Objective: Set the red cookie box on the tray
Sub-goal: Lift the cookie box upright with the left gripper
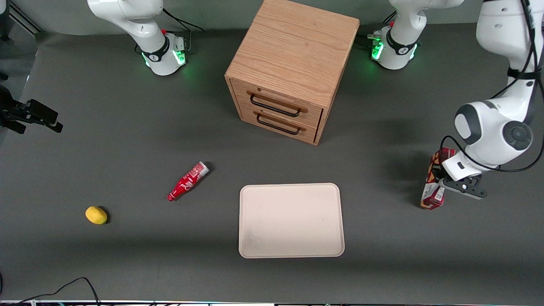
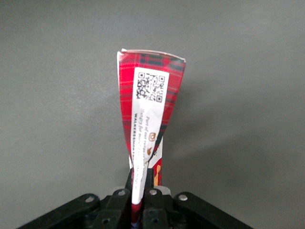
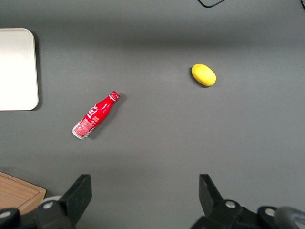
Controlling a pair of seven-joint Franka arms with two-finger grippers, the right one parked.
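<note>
Gripping the red cookie box (image 2: 150, 114) with my tool (image 2: 141, 191) clamped tight on its end, at the counter's working-arm end. I'm figuring next comes carrying it sideways onto the tray (image 1: 291, 250).

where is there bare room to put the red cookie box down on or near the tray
The tray is bare across its whole surface. Bare table also lies between the tray and the red cookie box, which the end effector grips at the working arm's end. It is more crowded toward the parked arm's end, by the red bottle and lemon, and at the drawer cabinet.
</note>
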